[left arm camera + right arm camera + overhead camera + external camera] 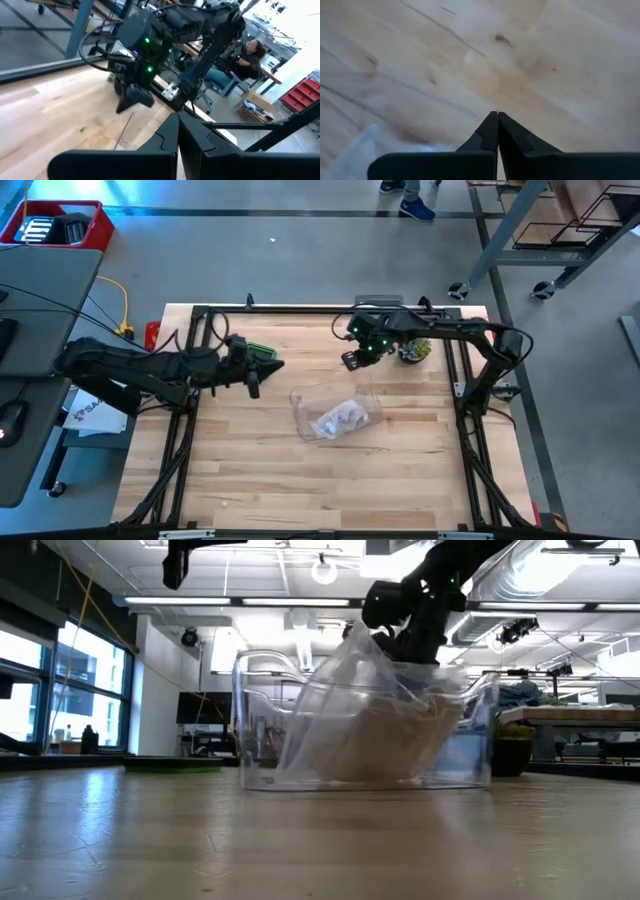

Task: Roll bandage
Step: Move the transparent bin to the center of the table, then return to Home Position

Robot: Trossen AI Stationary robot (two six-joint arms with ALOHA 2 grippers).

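Observation:
A clear plastic tub (335, 412) stands on the wooden table, right of its middle. In it lies a crumpled whitish bandage (340, 420) inside a clear bag (370, 710). My right gripper (352, 360) hangs shut above the bare table just beyond the tub's far edge, pointing steeply down; it also shows in the left wrist view (132, 97). In its own view the tub's corner (365, 142) lies beside the shut fingers (487, 131). My left gripper (272, 366) is shut, held roughly level in the air left of the tub, pointing toward the table's right.
A flat green thing (260, 351) lies on the table under the left gripper. A small dark pot with a plant (413, 351) stands near the far right edge. A black frame (300, 309) rims the table. A person (250, 50) sits in the room beyond.

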